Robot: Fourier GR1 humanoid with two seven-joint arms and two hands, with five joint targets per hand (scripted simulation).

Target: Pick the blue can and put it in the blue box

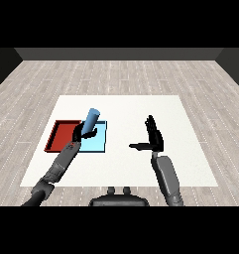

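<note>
Left of the frame's centre, your left hand (83,133) curls round the blue can (91,120), tilted above the blue tray (100,141). The hand and forearm hide much of that tray and the red tray's (60,135) right edge. Your right hand (153,139) hangs spread over the white surface (136,106).

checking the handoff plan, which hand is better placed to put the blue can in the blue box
Left. The left hand is already curled round the blue can, tilted over the light blue tray. The right hand is open, holds nothing and is well off to the right of both trays.
</note>
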